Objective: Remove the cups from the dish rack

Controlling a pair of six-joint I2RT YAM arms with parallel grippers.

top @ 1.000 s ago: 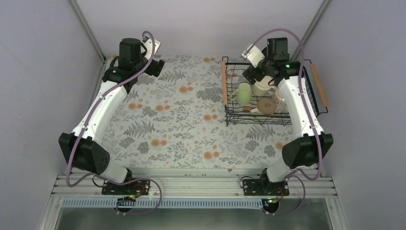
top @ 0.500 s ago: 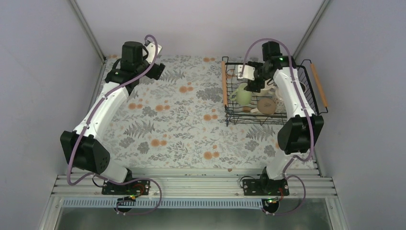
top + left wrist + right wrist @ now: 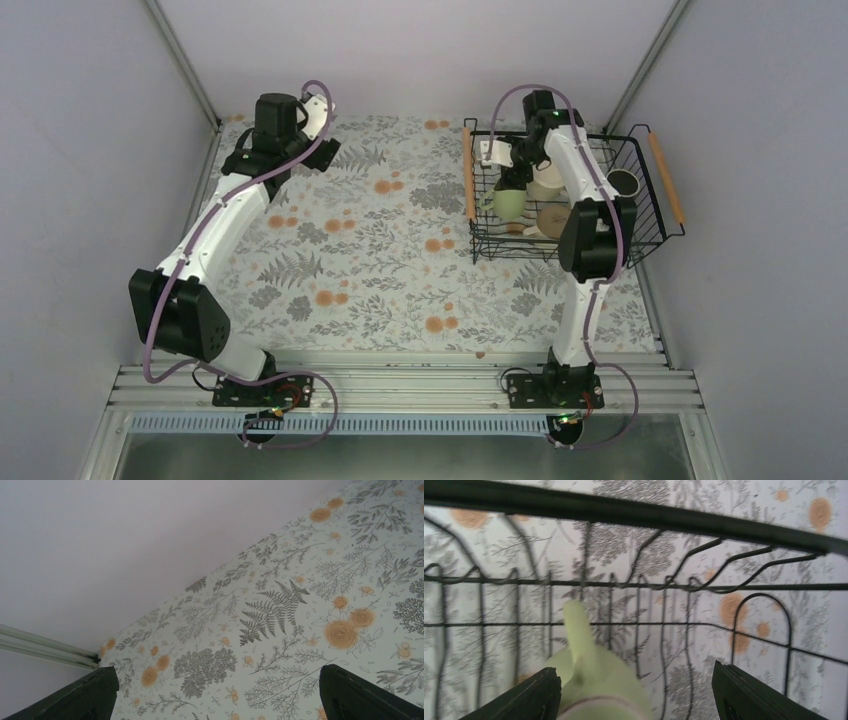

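Observation:
The black wire dish rack (image 3: 640,236) with wooden bar handles stands at the far right of the table. Inside it I see a pale green mug (image 3: 507,204), a cream mug (image 3: 545,184), a beige mug (image 3: 552,220) and a dark mug (image 3: 623,183). My right gripper (image 3: 513,181) is open and reaches down inside the rack just above the green mug. In the right wrist view the green mug (image 3: 591,675) lies between the spread fingers (image 3: 531,697), nearer the left one, with the rack wires (image 3: 634,582) behind. My left gripper (image 3: 318,150) is open and empty at the far left.
The table has a floral cloth (image 3: 380,260). Grey walls close in on the left, back and right. The rack's left wooden handle (image 3: 467,175) faces the open cloth. The left wrist view shows only cloth (image 3: 270,630) and wall.
My right arm has swung left and folded, bringing its gripper down into the rack over the green mug. The dark mug is now uncovered. The left arm shifted only slightly.

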